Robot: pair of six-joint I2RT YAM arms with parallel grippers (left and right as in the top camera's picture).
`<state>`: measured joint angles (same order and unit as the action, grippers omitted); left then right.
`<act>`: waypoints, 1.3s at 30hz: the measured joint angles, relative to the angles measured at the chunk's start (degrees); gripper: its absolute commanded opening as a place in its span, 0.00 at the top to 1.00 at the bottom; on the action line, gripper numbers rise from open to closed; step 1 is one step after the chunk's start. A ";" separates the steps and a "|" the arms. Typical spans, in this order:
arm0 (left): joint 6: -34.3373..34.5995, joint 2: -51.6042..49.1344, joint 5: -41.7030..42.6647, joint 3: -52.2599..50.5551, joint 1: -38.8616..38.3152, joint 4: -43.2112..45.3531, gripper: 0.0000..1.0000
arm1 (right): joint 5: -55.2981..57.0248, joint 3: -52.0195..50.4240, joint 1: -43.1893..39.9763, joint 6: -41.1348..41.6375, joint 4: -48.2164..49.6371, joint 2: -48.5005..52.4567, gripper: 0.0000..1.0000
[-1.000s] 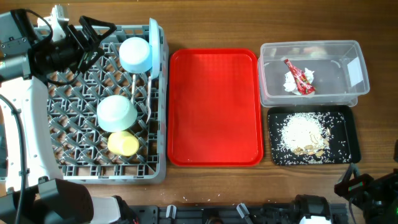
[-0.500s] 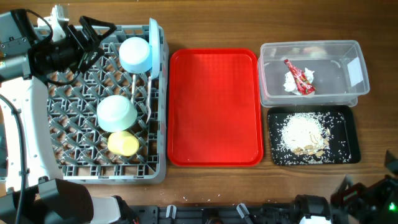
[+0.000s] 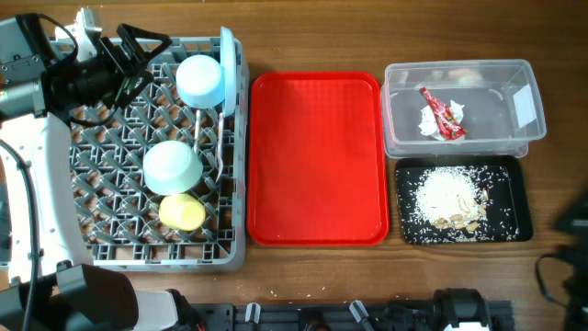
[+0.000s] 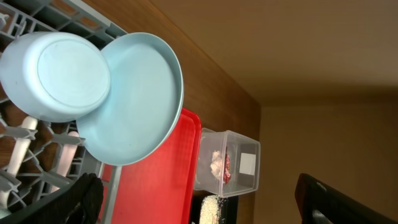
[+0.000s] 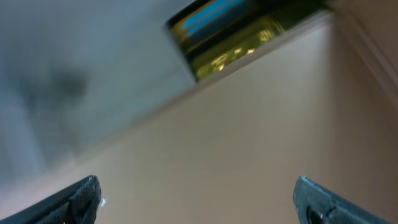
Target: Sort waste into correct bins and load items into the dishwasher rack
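At the rack (image 3: pixel 147 259), facing its upright plate (image 4: pixel 134 102), left end effector (image 4: pixel 199 194) gapes empty; right end effector (image 5: pixel 196 200) likewise

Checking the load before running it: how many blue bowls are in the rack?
2. The far bowl sits by the upright plate; the middle bowl sits beside the yellow cup in the rack. None looks hidden.

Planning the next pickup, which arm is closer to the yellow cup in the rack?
Left. The left gripper hovers over the rack's far left corner; the yellow cup sits near its front edge. The right arm barely shows at the table's right edge, past the black tray.
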<state>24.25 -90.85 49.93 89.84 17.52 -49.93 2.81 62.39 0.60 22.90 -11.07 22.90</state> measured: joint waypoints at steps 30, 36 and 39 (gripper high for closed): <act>0.00 0.00 0.02 0.00 0.00 0.00 0.00 | -4.20 -62.05 0.02 -17.44 11.67 -22.10 0.00; 0.00 0.00 0.00 0.00 0.00 0.00 0.00 | -4.26 -62.05 0.02 -24.87 11.02 -22.12 0.00; 0.00 0.00 0.00 0.00 0.00 0.00 0.00 | -4.26 -62.05 0.02 -26.03 11.02 -22.12 0.00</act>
<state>24.25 -90.85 49.93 89.84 17.52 -49.93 -1.45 0.34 0.62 -3.14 -0.05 0.78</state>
